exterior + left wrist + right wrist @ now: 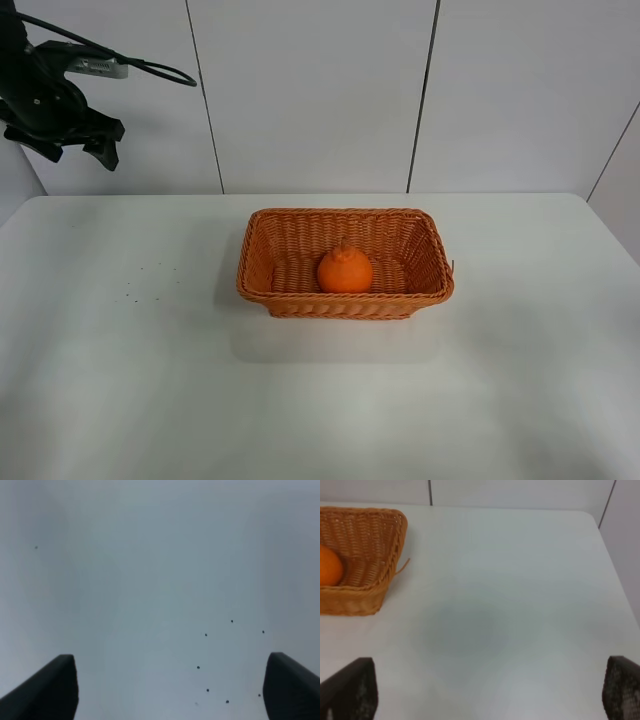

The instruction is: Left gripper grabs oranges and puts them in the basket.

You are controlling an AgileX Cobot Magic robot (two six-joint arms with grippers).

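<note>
The orange (345, 270) sits upright inside the wicker basket (262, 228) at the middle of the white table. My left gripper (72, 143) hangs high at the far left, well away from the basket, open and empty. In the left wrist view its two black fingertips (47, 690) stand wide apart over bare table with nothing between them. The right wrist view shows the basket's corner (380, 555) with the orange (329, 566) in it. The right gripper (487, 690) is open and empty, with fingertips (352, 690) at the frame's edges.
The white table (120, 380) spreads around the basket, with small dark specks (150, 275) to the basket's left. A white panelled wall (310, 90) stands behind the table. The table's right edge (615, 565) shows in the right wrist view.
</note>
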